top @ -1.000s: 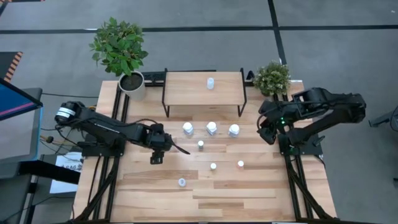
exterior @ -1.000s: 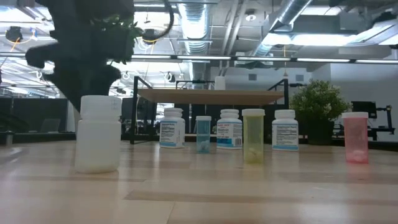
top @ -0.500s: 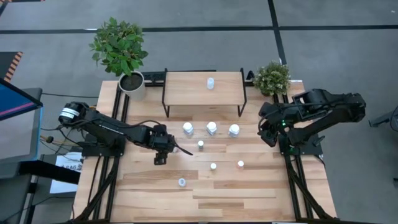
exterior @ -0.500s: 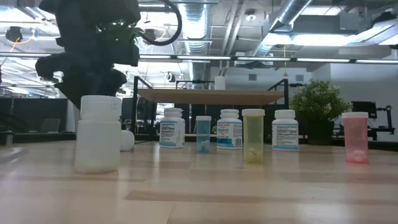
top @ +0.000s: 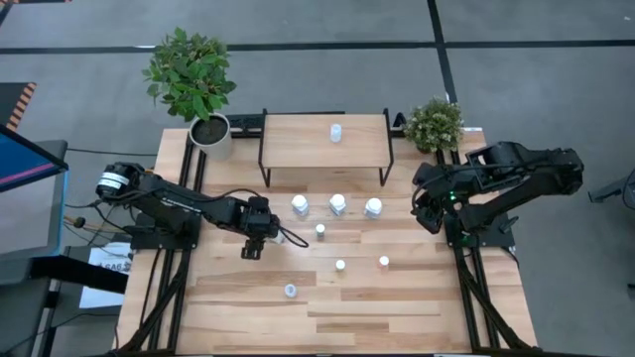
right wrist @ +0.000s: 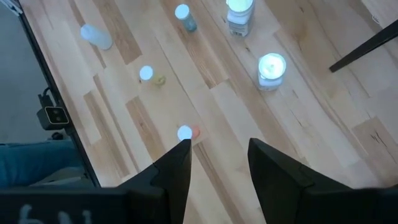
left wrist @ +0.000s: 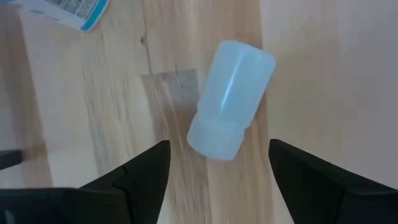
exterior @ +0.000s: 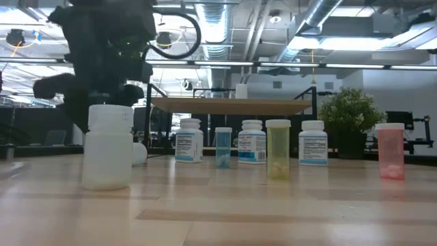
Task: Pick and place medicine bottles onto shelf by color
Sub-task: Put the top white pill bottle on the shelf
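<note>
My left gripper (top: 260,238) is open, pointing down at a pale-blue bottle (left wrist: 231,99) that lies on its side on the table just ahead of the fingertips, untouched; it also shows in the low view (exterior: 139,154). Three white labelled bottles (top: 338,204) stand in a row in front of the shelf (top: 298,149). One pale bottle (top: 335,132) stands on the shelf. More small bottles stand on the table: pale-blue (top: 320,230), yellowish (top: 340,265), orange (top: 384,261) and one near the front (top: 290,290). My right gripper (right wrist: 217,162) is open and empty above the table's right edge.
A potted plant in a white pot (top: 210,134) stands at the far left corner and a smaller plant (top: 434,124) at the far right, both beside the shelf. Black frame rails (top: 189,198) run along both table sides. Bare wood lies at the front (top: 397,317).
In the low view a pale bottle lying on its side has come into sight below my left gripper, right of the near bottle. My left gripper has stayed over that spot with only slight shifting.
</note>
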`<action>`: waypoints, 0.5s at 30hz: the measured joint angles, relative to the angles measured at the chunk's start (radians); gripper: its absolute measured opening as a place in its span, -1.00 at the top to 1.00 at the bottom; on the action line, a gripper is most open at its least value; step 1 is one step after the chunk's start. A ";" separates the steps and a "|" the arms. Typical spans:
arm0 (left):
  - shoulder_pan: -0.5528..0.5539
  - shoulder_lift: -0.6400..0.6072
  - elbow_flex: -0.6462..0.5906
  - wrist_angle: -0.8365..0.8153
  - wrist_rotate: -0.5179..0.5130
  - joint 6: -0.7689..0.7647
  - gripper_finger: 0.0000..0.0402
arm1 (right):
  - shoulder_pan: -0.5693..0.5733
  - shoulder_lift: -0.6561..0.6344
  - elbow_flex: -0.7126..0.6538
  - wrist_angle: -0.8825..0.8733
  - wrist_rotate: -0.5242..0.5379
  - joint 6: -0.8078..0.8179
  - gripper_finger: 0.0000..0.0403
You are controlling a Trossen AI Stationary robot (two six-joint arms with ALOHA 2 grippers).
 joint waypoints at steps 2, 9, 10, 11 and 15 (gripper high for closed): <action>0.013 0.001 -0.012 0.003 0.018 0.018 -0.29 | 0.000 0.000 0.000 0.000 0.000 0.000 0.11; 0.033 0.001 -0.019 0.080 0.056 0.107 -0.29 | 0.000 0.000 0.000 0.000 0.000 0.000 0.11; 0.033 0.001 -0.019 0.085 0.058 0.125 -0.29 | 0.000 0.000 0.000 0.000 0.000 0.000 0.11; 0.033 0.001 -0.019 0.086 0.058 0.137 -0.29 | -0.001 0.000 0.000 0.000 0.000 0.000 0.11; 0.038 0.001 -0.027 0.100 0.063 0.143 -0.28 | -0.001 0.000 0.000 0.000 0.000 0.000 0.11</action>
